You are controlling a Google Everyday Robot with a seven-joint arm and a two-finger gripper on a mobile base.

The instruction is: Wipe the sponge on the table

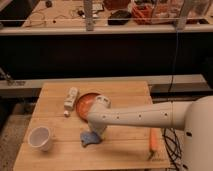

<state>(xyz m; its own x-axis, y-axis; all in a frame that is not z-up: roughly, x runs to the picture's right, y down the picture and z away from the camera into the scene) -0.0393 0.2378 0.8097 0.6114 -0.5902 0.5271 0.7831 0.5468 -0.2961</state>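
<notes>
We see the gripper (97, 131) right at the sponge (90, 139); can't tell its grip. We should press evenly and slide flat across the counter (55, 116).

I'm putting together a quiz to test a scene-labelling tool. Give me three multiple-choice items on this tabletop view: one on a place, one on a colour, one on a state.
1. Where on the table does the white cup stand?
A) near-left corner of the view
B) far-right corner
C) middle of the far edge

2. What colour is the sponge?
A) green
B) blue
C) yellow

3. How is the carrot placed?
A) propped against the cup
B) inside the cup
C) lying on the table by itself

Answers:
1 A: the cup sits at the table's near-left corner.
2 B: the pad below the gripper is blue.
3 C: the carrot lies flat near the right edge, apart from the gripper, which is down at the sponge.
</notes>
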